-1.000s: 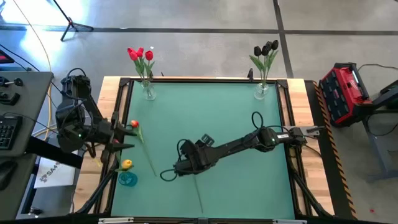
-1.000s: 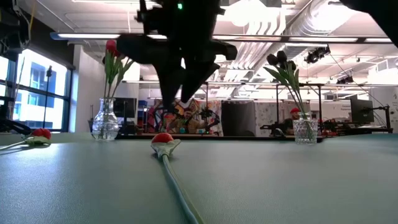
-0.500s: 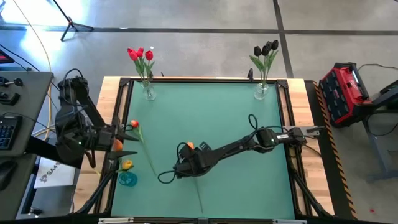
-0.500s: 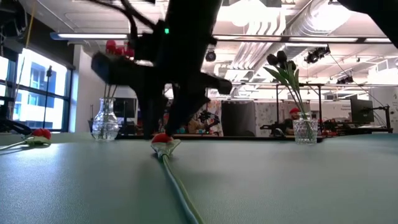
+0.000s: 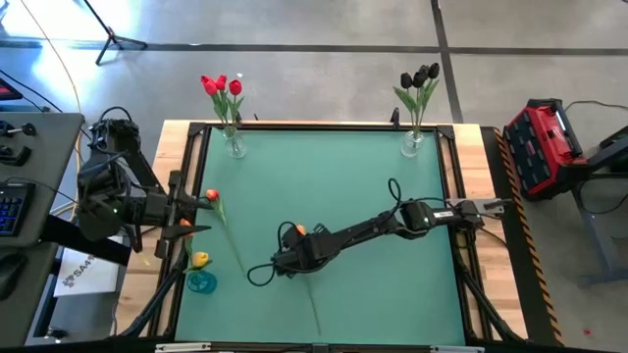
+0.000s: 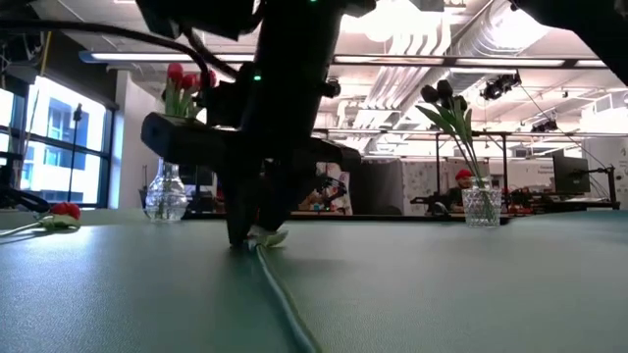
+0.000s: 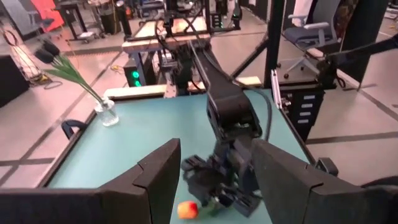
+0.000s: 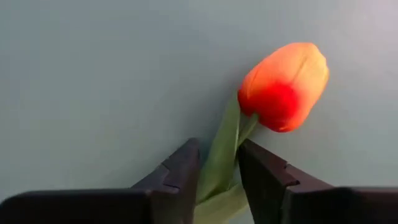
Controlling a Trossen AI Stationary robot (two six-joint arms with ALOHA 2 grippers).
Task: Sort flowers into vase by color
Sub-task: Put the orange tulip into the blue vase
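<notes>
Orange-red tulip flat on mat, stem between tool fingers; second tulip at left edge.

Red toolbox, keyboard

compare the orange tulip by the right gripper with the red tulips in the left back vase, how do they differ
The orange tulip lies flat on the table mat; the red tulips stand upright in a glass vase.
The orange tulip is a single stem between the right gripper fingers; the red tulips are bunched and untouched.
The orange head is orange-red; theirs are plain red.
Both have green stems.
</notes>
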